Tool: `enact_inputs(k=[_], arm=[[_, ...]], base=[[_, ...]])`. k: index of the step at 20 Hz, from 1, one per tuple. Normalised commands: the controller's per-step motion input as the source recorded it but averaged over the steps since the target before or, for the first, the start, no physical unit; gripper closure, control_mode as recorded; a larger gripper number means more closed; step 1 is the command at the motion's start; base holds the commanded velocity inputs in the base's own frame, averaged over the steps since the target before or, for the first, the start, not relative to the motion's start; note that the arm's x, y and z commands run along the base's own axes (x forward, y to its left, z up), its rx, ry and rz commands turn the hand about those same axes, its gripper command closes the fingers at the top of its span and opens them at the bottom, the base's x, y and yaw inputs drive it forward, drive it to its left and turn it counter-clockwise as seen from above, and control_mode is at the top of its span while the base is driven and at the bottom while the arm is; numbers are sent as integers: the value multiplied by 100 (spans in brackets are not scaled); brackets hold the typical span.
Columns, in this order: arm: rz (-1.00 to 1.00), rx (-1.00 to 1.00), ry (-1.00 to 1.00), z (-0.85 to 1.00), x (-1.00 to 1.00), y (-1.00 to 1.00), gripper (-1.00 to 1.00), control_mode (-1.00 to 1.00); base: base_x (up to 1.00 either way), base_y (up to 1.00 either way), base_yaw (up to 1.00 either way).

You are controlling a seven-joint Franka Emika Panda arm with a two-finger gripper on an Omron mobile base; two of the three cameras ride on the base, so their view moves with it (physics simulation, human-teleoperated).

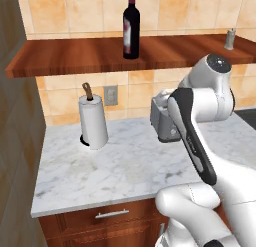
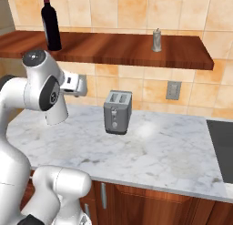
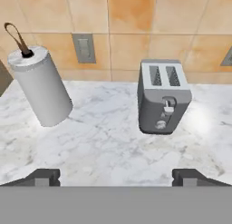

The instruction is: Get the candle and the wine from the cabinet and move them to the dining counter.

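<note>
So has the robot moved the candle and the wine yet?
Nothing looks done yet. The wine and the candle both stand on the cabinet. The gripper is open and holds nothing, facing the toaster on the worktop. Both things are left to grab and carry to the dining counter.

Near-black wine (image 1: pixel 131 33) (maroon foil), reddish-brown cabinet (image 1: pixel 90 56).

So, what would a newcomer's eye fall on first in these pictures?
The dark wine stands upright on the wooden cabinet, with the small candle further along the same plank. Below, on the marble worktop, a grey toaster and a paper roll stand by the tiled wall.
</note>
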Motion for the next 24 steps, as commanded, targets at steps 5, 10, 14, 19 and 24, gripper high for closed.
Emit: enact_inputs(k=[5,10,14,19,24], arm=[[0,0,-35,49,-18,16,-100,-100],[0,-2,-11,49,-18,25,-100,-100],[0,-2,-5,52,-14,28,-100,-100],[0,0,-10,54,-10,28,-100,-100],[0,0,-2,47,-9,20,-100,-100]], base=[[0,0,0],[0,0,0],[0,0,0],[0,0,0],[0,0,0]])
